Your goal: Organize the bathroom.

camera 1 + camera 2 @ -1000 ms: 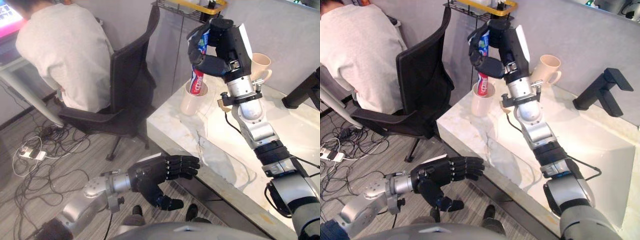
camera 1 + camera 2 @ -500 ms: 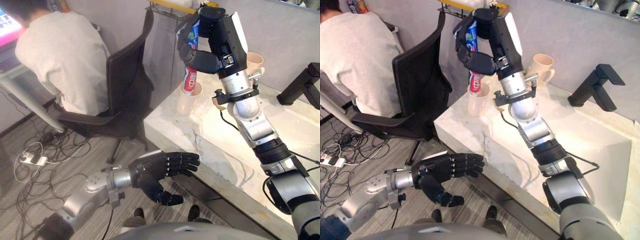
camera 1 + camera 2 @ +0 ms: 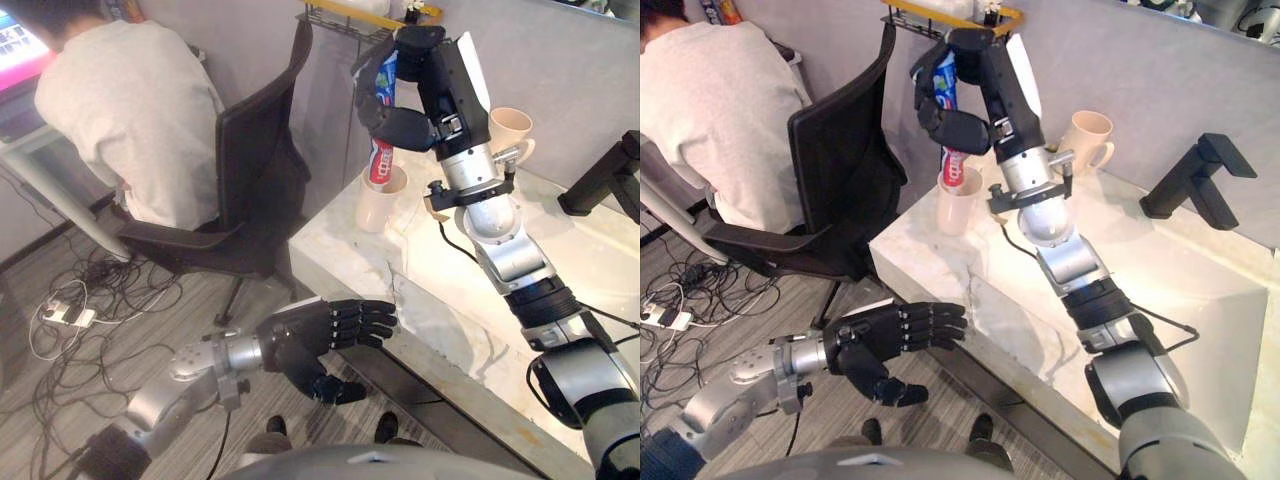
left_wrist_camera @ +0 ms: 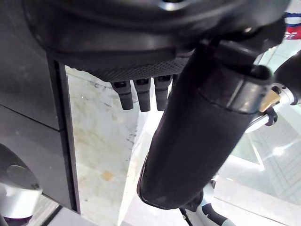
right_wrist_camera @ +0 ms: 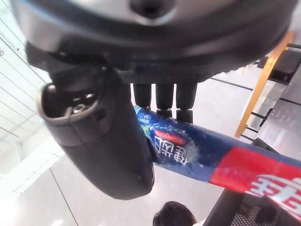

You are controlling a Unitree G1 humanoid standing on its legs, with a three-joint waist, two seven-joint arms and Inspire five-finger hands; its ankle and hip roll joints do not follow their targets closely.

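- The right hand (image 3: 425, 95) is curled round the tube (image 3: 382, 110), thumb on one side and fingers on the other, as its wrist view shows: the tube (image 5: 207, 157) crosses between them.
- The tube stands nearly upright with its lower end inside the rim of the cup (image 3: 380, 197) on the worktop (image 3: 450, 300), at the corner nearest the chair (image 3: 250, 170).
- Against the picture of a second ago, hand and tube sit slightly differently in both eye views, but the whole scene has shifted with them, so most of that is the camera's move; the tube's end was already in the cup then.
- So nothing much has changed: the tube is in place but not released. By my judgement the next step is to open the fingers and let it rest against the cup's wall.
- A mug (image 3: 512, 130) stands behind the right wrist, near the wall; a tap (image 3: 600, 185) further along.
- The left hand (image 3: 320, 335) is held by the worktop's front edge, fingers nearly straight, holding nothing.
- A seated person (image 3: 130, 120) faces away beyond the chair.
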